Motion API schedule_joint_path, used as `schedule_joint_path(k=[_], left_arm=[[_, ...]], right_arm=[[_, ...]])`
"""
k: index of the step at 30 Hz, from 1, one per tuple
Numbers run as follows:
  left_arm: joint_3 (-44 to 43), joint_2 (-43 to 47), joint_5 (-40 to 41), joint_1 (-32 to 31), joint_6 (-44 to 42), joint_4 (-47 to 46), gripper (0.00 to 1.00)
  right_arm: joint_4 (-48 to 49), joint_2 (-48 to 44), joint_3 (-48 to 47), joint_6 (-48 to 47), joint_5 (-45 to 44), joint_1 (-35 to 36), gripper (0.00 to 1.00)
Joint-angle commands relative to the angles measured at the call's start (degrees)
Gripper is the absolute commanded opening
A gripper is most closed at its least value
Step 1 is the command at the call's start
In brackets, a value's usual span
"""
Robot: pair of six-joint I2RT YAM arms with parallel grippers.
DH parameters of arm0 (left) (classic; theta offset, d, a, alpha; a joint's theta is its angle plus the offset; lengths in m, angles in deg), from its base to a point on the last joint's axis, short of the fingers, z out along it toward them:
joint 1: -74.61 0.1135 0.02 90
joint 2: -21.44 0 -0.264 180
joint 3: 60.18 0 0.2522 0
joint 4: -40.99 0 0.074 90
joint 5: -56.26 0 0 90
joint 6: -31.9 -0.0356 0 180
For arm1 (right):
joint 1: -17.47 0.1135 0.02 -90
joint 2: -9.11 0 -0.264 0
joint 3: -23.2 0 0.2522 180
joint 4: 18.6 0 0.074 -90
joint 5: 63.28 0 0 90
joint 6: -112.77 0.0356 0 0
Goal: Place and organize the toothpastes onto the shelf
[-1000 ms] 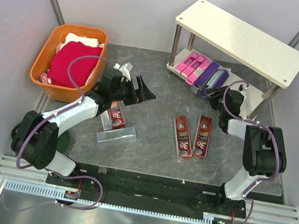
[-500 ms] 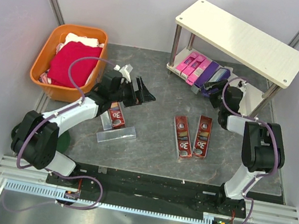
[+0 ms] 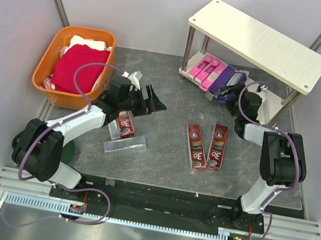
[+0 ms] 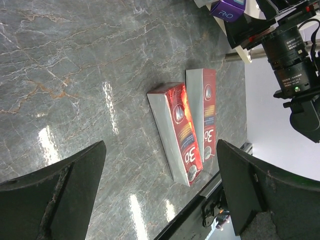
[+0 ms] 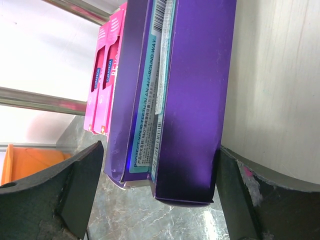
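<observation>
Trouble may begin nearest to the arms, where one dark red carton (image 3: 125,124) rests against a clear stand (image 3: 125,146): the left arm (image 3: 79,119) runs just beside it, and I think a careless sweep could knock it over. A little farther, the left gripper (image 3: 154,100) hangs over the table (image 3: 159,163) with its jaws spread wide and nothing between them, facing two more dark red cartons (image 4: 180,132) that lie flat and touch along part of their long sides. Because they touch, a finger may not find room between them, so the jaws could take both or push one away. Farthest, on the lower board of the shelf (image 5: 272,75), the right gripper (image 5: 160,147) stands open around two purple cartons (image 5: 195,100), its fingers beside them and not squeezing. Their near ends reach past the board edge, so, in my judgement, a finger that rubs on the way out could drag one onto the table and disturb the pink cartons (image 5: 105,85) next to them. As for writing, the dark red cartons carry a large white "3D"; the smaller print I cannot read. One purple carton has a barcode and the line "PROTECT YOUR TEETH IN AN ALL-ROUND WAY", and the pink ones say "CURAPROX".
</observation>
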Motion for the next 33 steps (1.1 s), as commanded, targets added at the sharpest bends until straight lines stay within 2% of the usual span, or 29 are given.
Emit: schedule_joint_path(k=[1, 11, 17, 24, 33], left_arm=[[0.23, -0.27, -1.29, -0.18, -1.16, -3.0, 0.98], [0.32, -1.41, -2.44, -0.27, -0.98, -3.7, 0.98], [0.67, -1.15, -2.44, -0.27, -1.16, -3.7, 0.98], [0.85, -0.45, -2.35, -0.35, -2.3, -3.44, 0.98], [1.38, 0.7, 0.81, -2.9, -4.76, -0.28, 0.98]], right_arm=[[1.84, -3.51, -1.42, -3.26, -1.1, 0.76, 0.95], [4.74, -3.43, -1.95, -6.79, -1.1, 3.31, 0.96], [5.62, -5.88, 2.26, -6.17, -4.7, 3.31, 0.96], [4.31, -15.19, 7.36, -7.31, -8.04, 3.4, 0.98], [-9.56, -30.04, 10.97, -9.95, -4.44, 3.58, 0.98]])
